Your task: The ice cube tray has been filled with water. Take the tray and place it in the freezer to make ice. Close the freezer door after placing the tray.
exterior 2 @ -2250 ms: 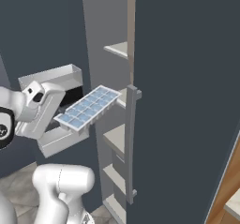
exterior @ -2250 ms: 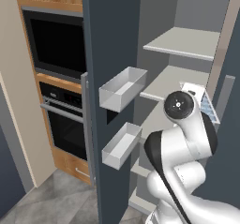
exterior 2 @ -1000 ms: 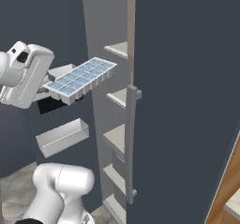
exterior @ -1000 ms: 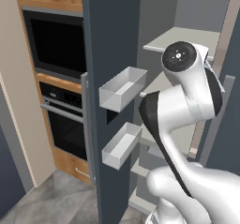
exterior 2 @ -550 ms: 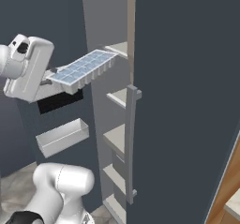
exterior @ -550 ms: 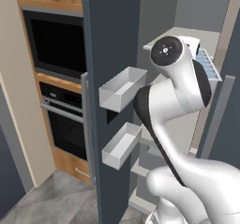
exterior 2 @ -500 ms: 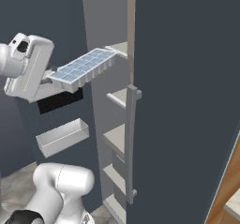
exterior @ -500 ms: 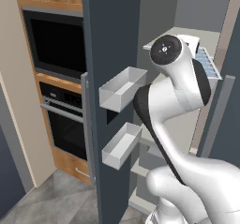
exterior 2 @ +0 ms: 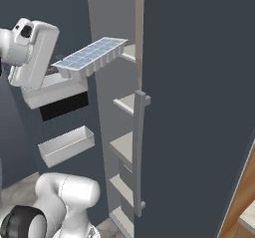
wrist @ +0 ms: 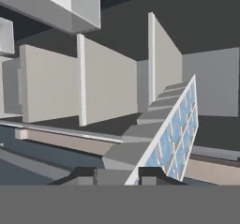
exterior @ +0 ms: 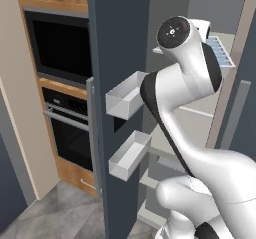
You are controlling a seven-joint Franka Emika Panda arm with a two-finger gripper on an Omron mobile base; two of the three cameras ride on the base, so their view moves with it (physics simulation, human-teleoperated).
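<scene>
The ice cube tray (exterior 2: 93, 54) is white with light-blue water-filled cells. It hangs nearly level in front of the open freezer (exterior 2: 112, 18), and its far end reaches toward an upper shelf (exterior 2: 130, 53). My gripper (exterior 2: 59, 67) is shut on the tray's near end. In the hand view the tray (wrist: 176, 134) runs away from the gripper (wrist: 117, 175) toward the stacked shelves. From the left base view the tray (exterior: 220, 50) peeks out behind my raised wrist. The freezer door (exterior: 117, 43) stands wide open at my left, with white bins (exterior: 125, 95) on its inside.
The plain slate-blue door (exterior 2: 199, 107) with its silver handle (exterior 2: 139, 152) stands just right of the tray. A lower door bin (exterior 2: 67, 145) sticks out under my hand. The black microwave (exterior: 57, 45) and oven (exterior: 70, 133) sit left of the freezer door.
The arm has lifted the tray from waist height up to the upper shelf's level but brought it hardly any nearer the freezer's inside. The grip has stayed shut.
</scene>
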